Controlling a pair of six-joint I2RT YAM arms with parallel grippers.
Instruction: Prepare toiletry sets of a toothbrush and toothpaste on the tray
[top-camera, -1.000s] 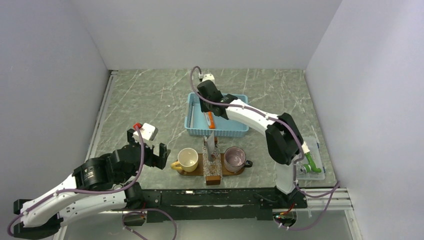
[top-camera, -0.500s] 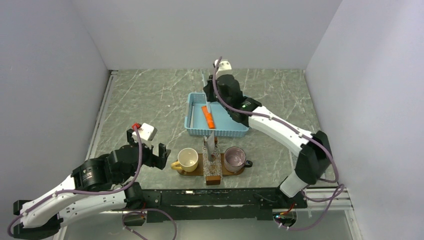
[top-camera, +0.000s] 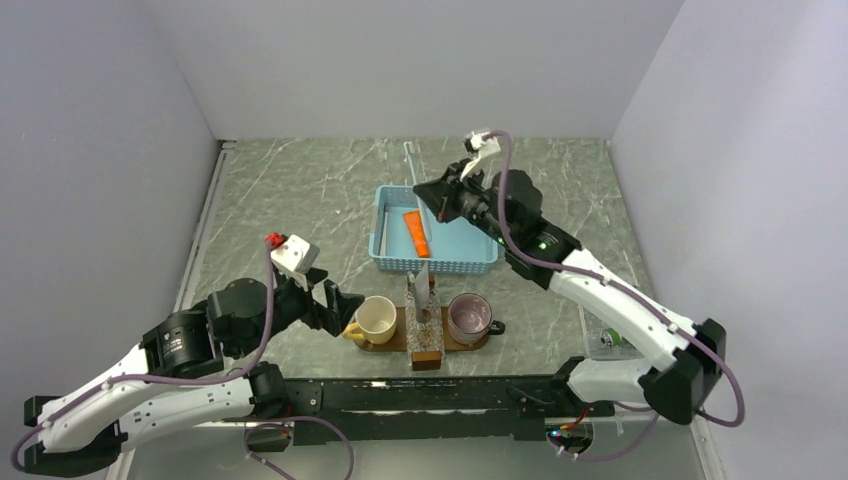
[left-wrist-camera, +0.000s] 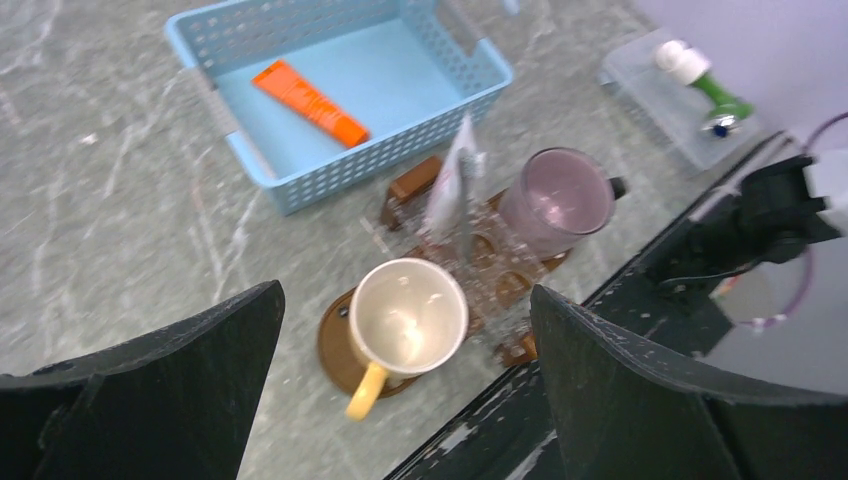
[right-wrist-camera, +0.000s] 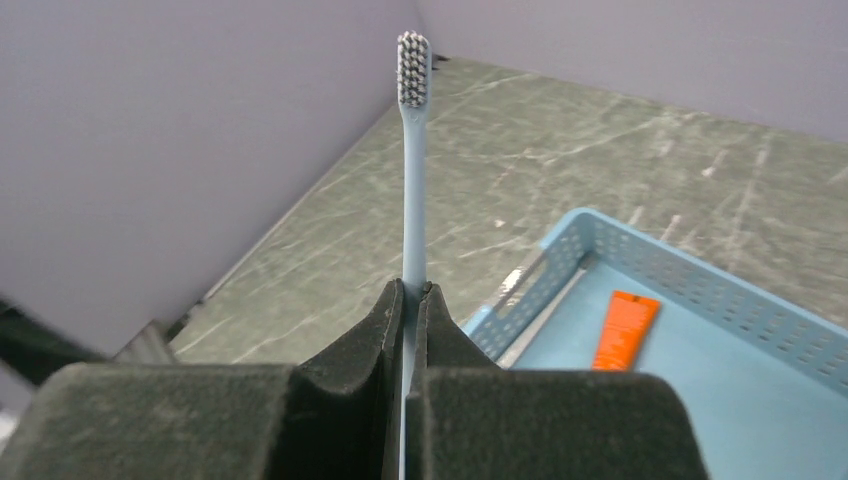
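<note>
My right gripper (top-camera: 432, 196) hangs above the far left corner of the light-blue basket (top-camera: 480, 262), shut on a pale-blue toothbrush (top-camera: 410, 163). In the right wrist view the toothbrush (right-wrist-camera: 413, 170) sticks out of the pinched gripper (right-wrist-camera: 411, 292) with its bristles at the far end. An orange toothpaste tube (top-camera: 416, 232) lies flat in the basket. The dark-brown tray (top-camera: 398, 341) sits at the near edge. My left gripper (top-camera: 338, 300) is open beside the tray's left end, and in its own view the gripper (left-wrist-camera: 400, 400) holds nothing.
On the tray stand a yellow-handled mug (top-camera: 376, 318), a purple cup (top-camera: 468, 317) and a clear holder (top-camera: 425, 315) between them. A small clear box (top-camera: 612, 338) with a green item lies at the right near edge. Grey walls close in three sides.
My right arm has lifted the toothbrush out of the basket and swung its body to the right. The left gripper has shifted a little toward the tray, still open.
</note>
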